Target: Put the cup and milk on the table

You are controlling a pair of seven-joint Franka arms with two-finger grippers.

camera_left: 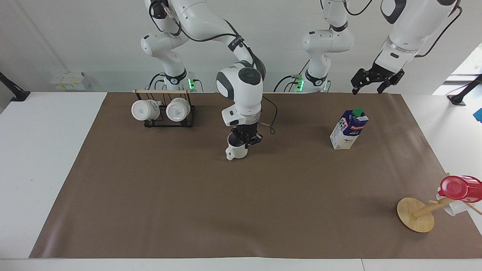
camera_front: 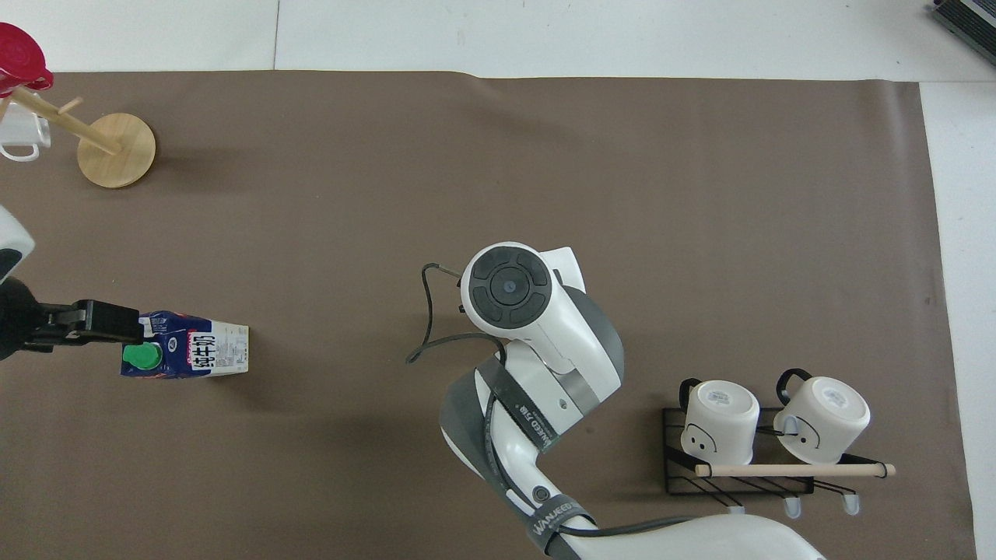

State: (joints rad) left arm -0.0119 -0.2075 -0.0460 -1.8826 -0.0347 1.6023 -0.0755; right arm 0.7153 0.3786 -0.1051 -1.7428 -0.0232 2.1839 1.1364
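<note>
- Off-white cup (camera_left: 237,151) stands on the brown sheet of the table (camera_left: 188,210), mid-table; the right gripper (camera_left: 246,140) is clenched on its rim.
- Milk (camera_left: 349,129) stands upright toward the left arm's end, well apart from the cup.
- Left gripper (camera_left: 372,83) hangs above the table near the milk, fingers spread, grasping nothing.
- Rack (camera_left: 164,111) holds two white mugs, nearer the robots.

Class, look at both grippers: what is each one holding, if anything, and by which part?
The right gripper is shut on the cup, pinching its rim. The left gripper, open in the air, holds nothing.
</note>
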